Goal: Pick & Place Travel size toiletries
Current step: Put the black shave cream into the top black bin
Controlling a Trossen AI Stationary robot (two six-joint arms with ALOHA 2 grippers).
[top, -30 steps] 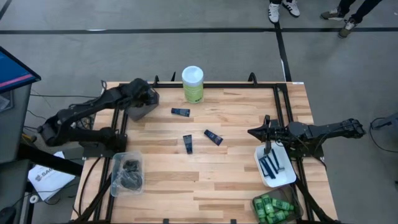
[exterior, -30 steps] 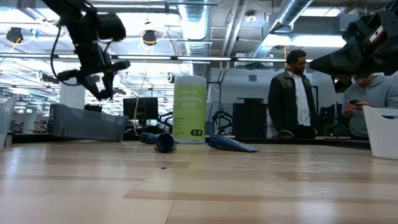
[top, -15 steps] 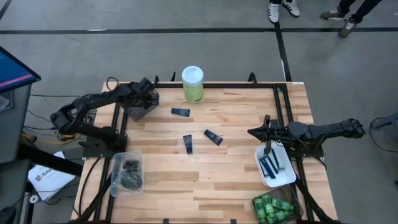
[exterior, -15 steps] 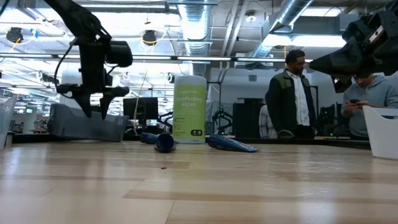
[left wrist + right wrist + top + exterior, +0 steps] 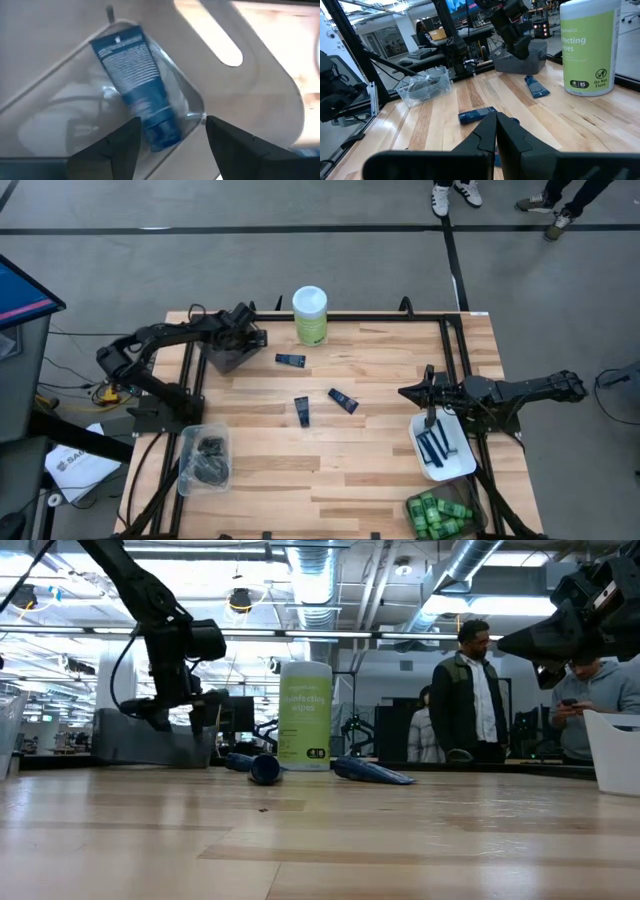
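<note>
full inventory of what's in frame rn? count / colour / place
navy tubes on table: 3, dark navy, loose mid-table
navy tube in grey bin: 1, blue, lying in the bin
grey bin: 1, grey, far left corner
green canister: 1, green with white lid, far edge centre
clear bin: 1, clear, near left, holding black items
white tray: 1, white, right side, holding blue razors
green bottles: a cluster, bright green, near right corner
people: at least 2, beyond the table
left hand: open, over the grey bin
right hand: shut, right of centre
</note>
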